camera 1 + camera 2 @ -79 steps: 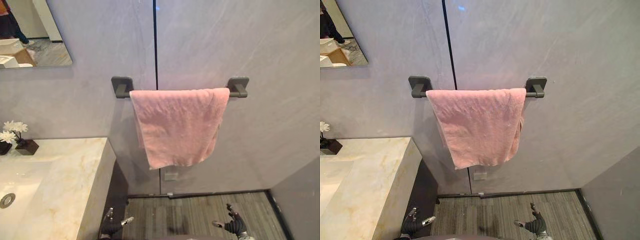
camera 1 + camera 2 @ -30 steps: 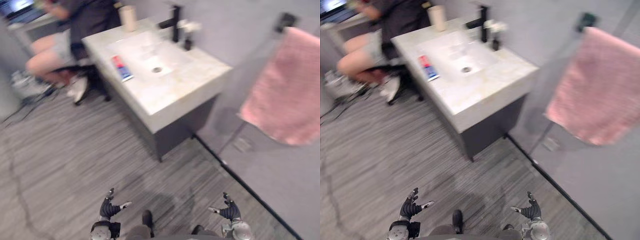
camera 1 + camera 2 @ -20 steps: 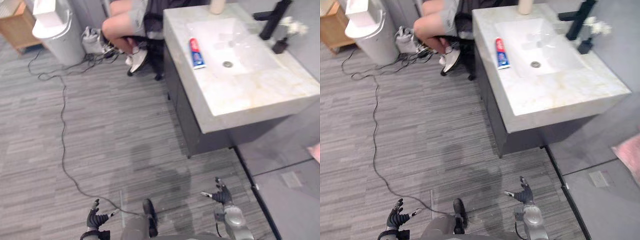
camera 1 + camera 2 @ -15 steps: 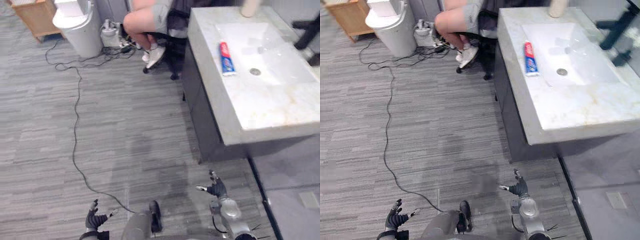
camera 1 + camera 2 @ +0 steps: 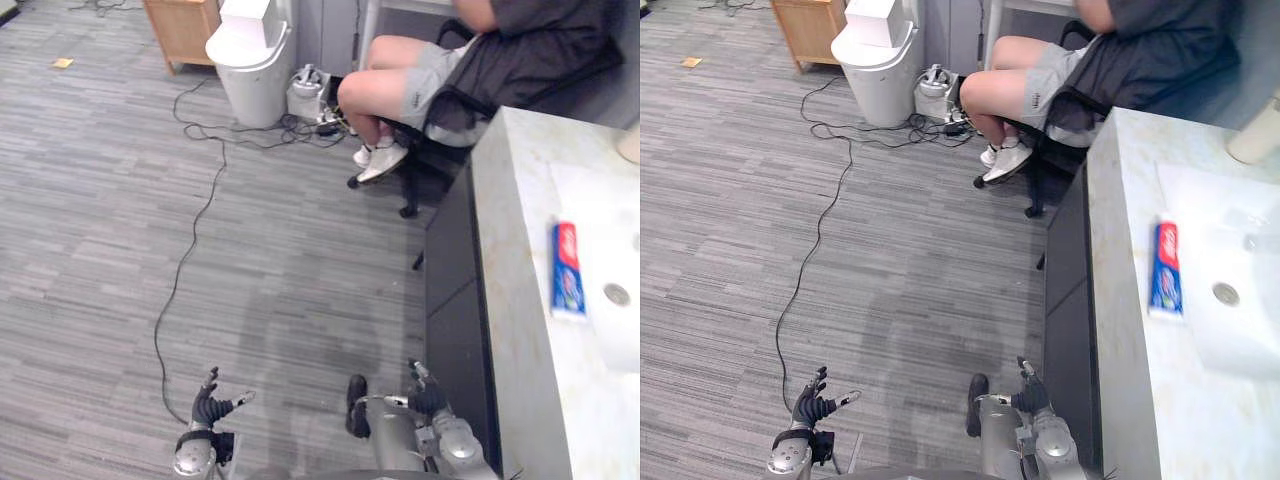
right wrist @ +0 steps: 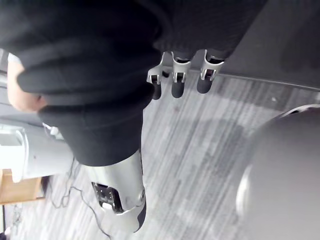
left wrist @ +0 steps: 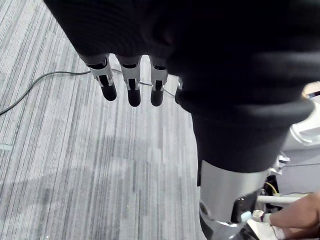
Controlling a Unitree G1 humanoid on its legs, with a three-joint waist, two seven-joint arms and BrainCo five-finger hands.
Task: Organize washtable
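Broadly, the grey plank floor (image 5: 100,200) takes most of the view, with the marble washtable (image 5: 1120,260) along the robot's right side and a seated person (image 5: 1080,60) at its far end. A white toilet (image 5: 878,70) stands near the person, its lid shut, so its contents are hidden. The basin (image 5: 1240,340) sunk in the washtable holds nothing I can see. A toothpaste tube (image 5: 1166,268) lies flat just beside the basin, loose rather than stowed (probably the thing to tidy). A pale cup (image 5: 1252,138) stands farther back, its inside hidden. The left hand (image 5: 812,408) and right hand (image 5: 1028,398) hang low over the floor, fingers relaxed and empty — likely because nothing is within reach yet.
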